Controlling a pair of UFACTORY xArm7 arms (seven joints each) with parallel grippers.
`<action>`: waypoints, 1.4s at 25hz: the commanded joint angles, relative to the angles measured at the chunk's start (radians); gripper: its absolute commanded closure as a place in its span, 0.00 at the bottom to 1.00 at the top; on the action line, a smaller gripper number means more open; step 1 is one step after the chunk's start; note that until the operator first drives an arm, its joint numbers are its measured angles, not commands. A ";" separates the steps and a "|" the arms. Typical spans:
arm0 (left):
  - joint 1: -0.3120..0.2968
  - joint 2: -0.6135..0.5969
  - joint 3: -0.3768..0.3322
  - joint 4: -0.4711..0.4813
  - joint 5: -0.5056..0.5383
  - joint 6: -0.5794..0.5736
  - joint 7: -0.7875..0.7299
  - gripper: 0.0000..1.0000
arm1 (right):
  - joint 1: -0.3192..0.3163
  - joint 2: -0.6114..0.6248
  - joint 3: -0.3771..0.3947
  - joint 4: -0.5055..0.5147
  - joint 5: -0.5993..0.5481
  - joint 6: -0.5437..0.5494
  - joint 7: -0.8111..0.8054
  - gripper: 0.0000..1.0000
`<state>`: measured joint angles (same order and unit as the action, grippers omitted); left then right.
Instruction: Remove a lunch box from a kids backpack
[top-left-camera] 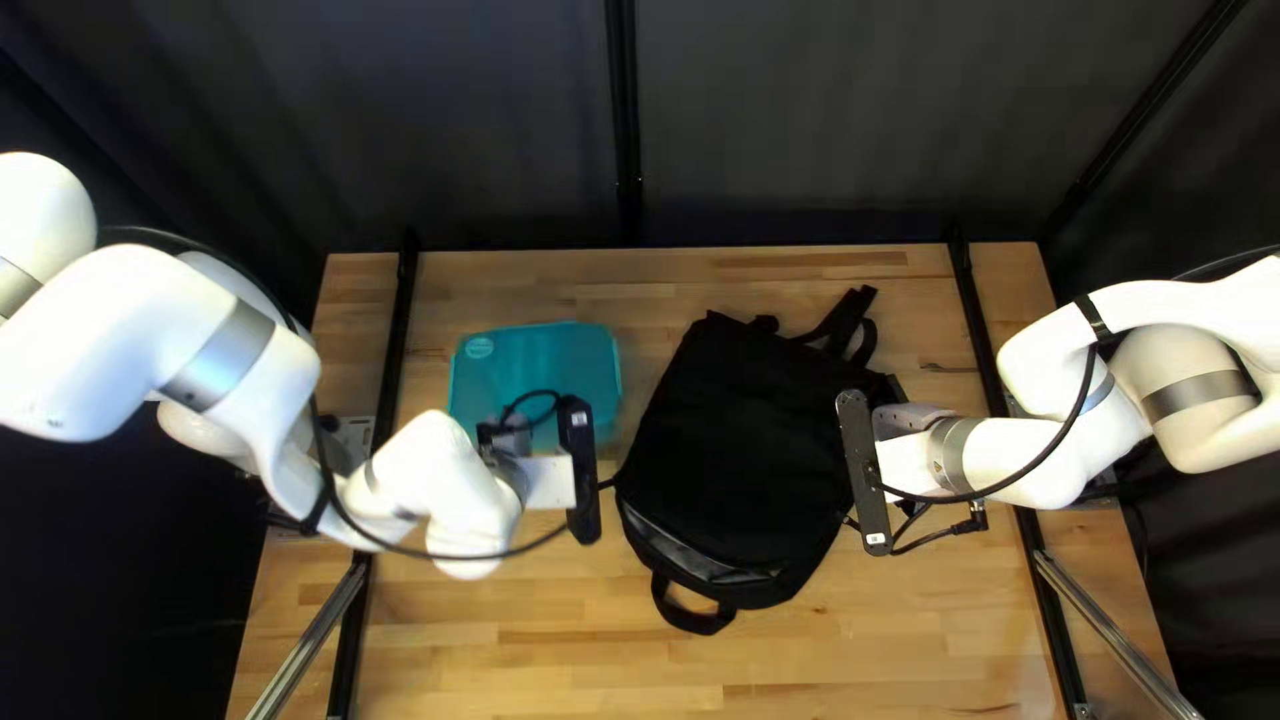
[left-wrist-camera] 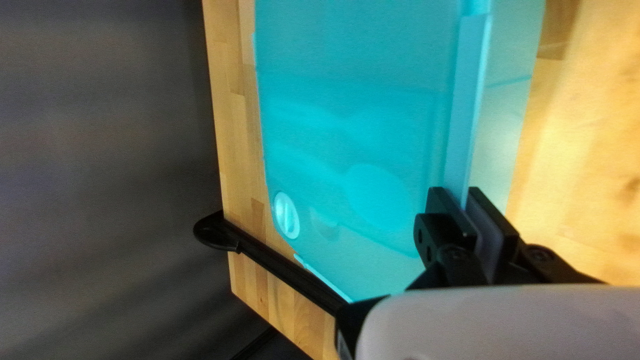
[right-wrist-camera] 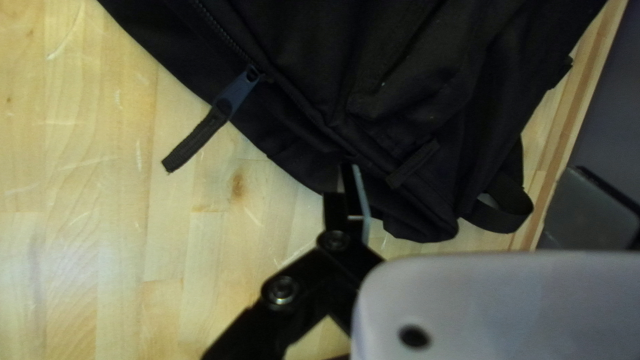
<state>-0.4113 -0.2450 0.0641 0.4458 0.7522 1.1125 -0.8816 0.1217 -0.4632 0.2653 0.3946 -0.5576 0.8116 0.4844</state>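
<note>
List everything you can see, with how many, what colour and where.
Lunch box: one, teal, left of the backpack in the top left view
Backpack: one, black, lying mid-table
Zipper pull: one clearly seen, dark, on the backpack
Table: one, light wood, beneath both
Black rails: two, along the table's sides
Silver bars: two, near corners
Curtain: dark, behind the table; count unclear
Cables: black, along both arms; count unclear
Arms: two, white, either side
Left gripper: one, black, on the lunch box's edge
Right gripper: one, black, at the backpack's edge

Dark curtain (top-left-camera: 467, 134) behind wooden table (top-left-camera: 867, 667); black rails (top-left-camera: 396, 334) along tabletop sides.
</note>
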 commanded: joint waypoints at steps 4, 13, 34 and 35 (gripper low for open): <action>0.055 -0.023 0.070 -0.034 0.041 -0.091 0.044 1.00 | -0.003 0.003 -0.005 -0.004 -0.003 -0.011 -0.001 0.00; 0.119 -0.036 0.162 -0.045 0.066 -0.220 0.093 1.00 | -0.005 0.002 -0.008 -0.011 -0.003 -0.018 -0.001 0.00; 0.090 -0.229 0.202 -0.012 -0.104 -0.155 0.242 0.00 | -0.004 -0.011 -0.008 -0.032 -0.005 -0.029 0.007 0.00; 0.081 -0.257 0.190 0.011 -0.124 -0.118 0.250 0.00 | -0.002 -0.016 -0.008 -0.034 -0.003 -0.026 0.006 0.00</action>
<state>-0.3079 -0.4481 0.2775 0.4150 0.6719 0.9274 -0.6525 0.1178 -0.4739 0.2571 0.3630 -0.5628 0.7824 0.4910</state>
